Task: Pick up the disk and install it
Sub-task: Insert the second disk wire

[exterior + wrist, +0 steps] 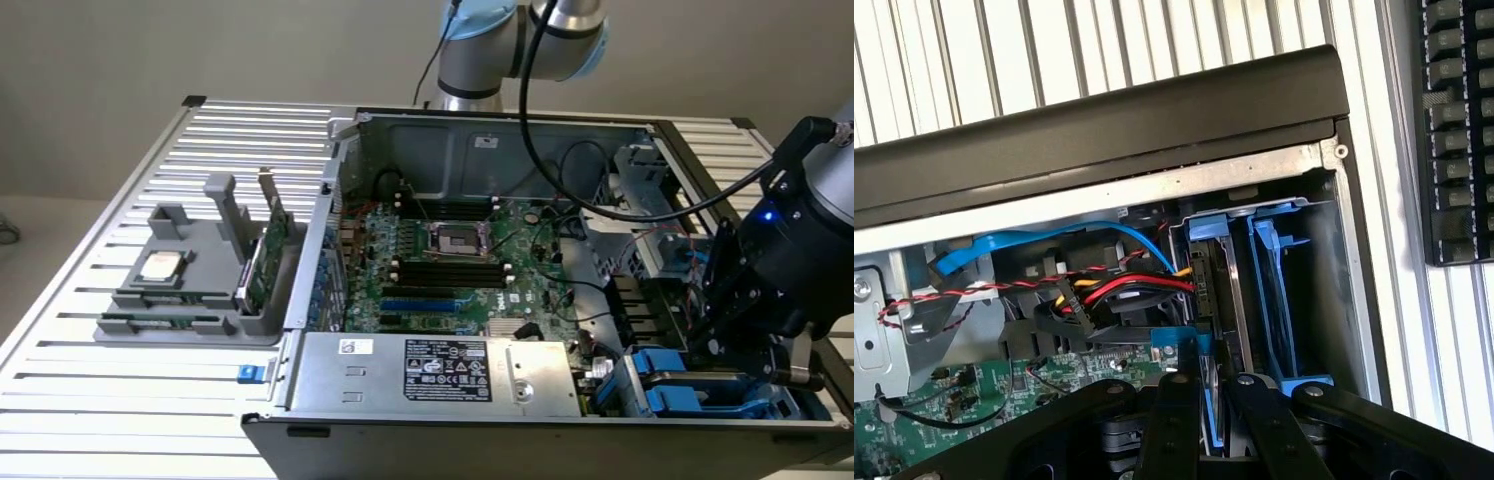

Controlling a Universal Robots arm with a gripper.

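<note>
The disk (1215, 300) stands on edge in its blue carrier, down in the drive bay at the corner of the case (1104, 120), and I have it clamped between my fingers (1172, 420). My gripper (1209, 425) is closed on its upper edge, one finger on each flat side. In the exterior view my gripper (747, 345) hangs over that same corner, with blue carrier plastic (681, 385) just under it.

Right beside the disk, on the side toward the case wall, sits a second blue carrier (1279, 290), empty as far as I can see. On the disk's other side, a bundle of red, yellow and black wires (1114, 290) and a blue flat cable (1044, 245) run up to it. Beyond them lies the green motherboard (441, 265). Well away from me, outside the case, a grey stand (200, 280) holds a CPU chip (162, 265) and a green card (271, 255).
</note>
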